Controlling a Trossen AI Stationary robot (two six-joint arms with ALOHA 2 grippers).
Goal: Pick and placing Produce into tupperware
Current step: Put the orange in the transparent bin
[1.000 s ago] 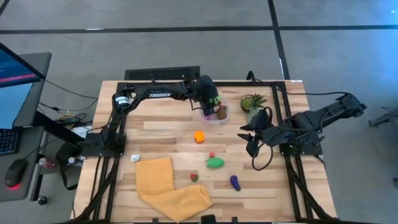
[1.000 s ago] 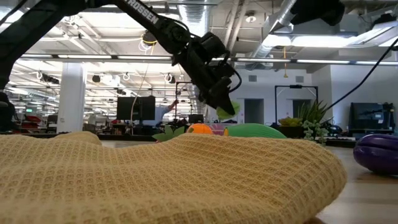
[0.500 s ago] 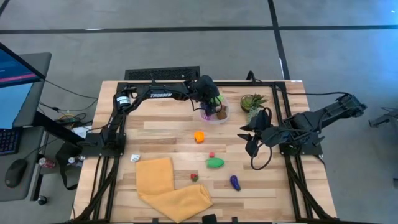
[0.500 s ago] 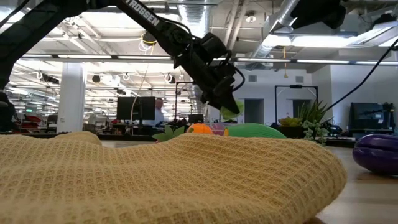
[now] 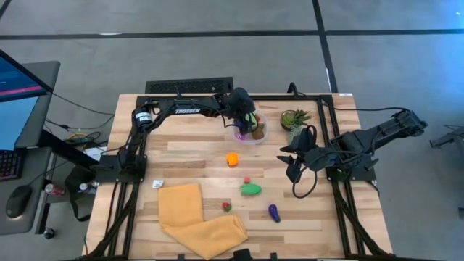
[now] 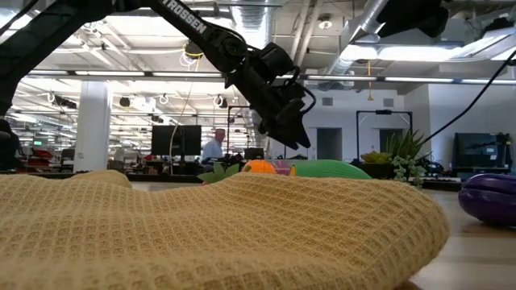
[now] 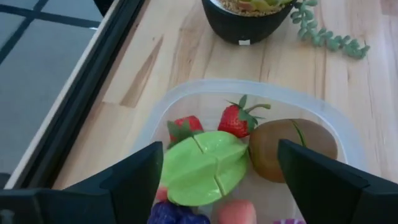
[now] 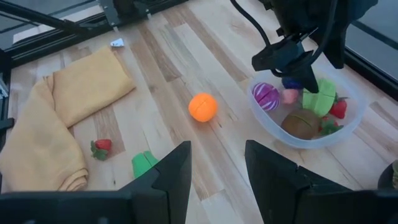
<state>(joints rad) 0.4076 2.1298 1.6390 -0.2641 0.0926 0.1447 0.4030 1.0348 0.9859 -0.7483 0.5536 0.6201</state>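
Note:
The tupperware (image 5: 262, 135) stands at the table's far middle. It holds a light green piece (image 7: 202, 167), two strawberries (image 7: 237, 121), a brown kiwi (image 7: 292, 146) and purple and pink pieces. The green piece lies on top of the others. My left gripper (image 7: 221, 158) hangs open just above the tub (image 7: 249, 87), its fingers on either side of the green piece and clear of it. An orange (image 5: 232, 159), a green piece (image 5: 251, 190), a purple piece (image 5: 274, 212) and two small red pieces lie on the table. My right gripper (image 5: 293, 162) hovers open at the right.
A potted green plant (image 5: 293, 119) stands just right of the tub. A crumpled yellow cloth (image 5: 199, 220) covers the near left of the table. Bare wood lies between the tub and the loose pieces. In the low view a person shows far off in the room.
My left gripper, staying over the tub, has let go of the light green piece that it held at its fingertips. The piece has dropped into the tub onto the other pieces.

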